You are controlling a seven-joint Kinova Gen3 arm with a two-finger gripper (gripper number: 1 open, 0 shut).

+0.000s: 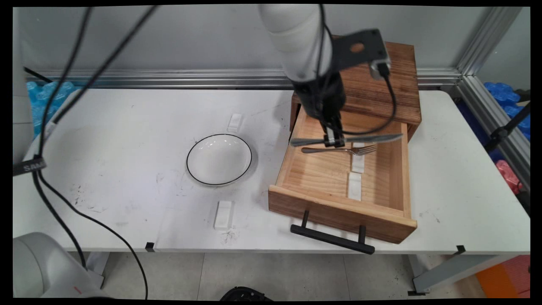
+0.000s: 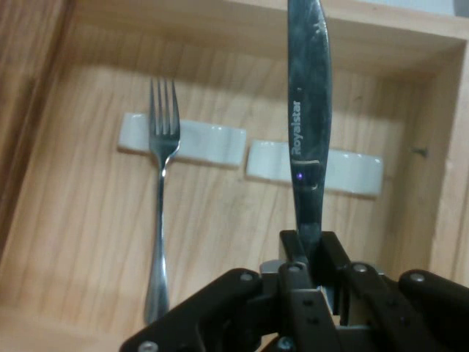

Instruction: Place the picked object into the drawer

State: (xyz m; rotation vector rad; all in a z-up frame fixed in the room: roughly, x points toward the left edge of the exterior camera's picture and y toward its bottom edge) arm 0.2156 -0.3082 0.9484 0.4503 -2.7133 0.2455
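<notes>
hand [image 1: 333,140] grips knife [image 1: 372,138] | over open drawer [image 1: 338,207] | fork [image 1: 341,150] inside

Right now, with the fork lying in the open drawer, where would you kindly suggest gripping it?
Grip the fork at mid-handle, from straight above. Its tines rest on a white rest, which seems to lift the handle slightly off the drawer floor. The gripper already holds the knife.

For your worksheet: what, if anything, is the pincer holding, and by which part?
The pincer holds a table knife near its middle, level above the open drawer.
</notes>
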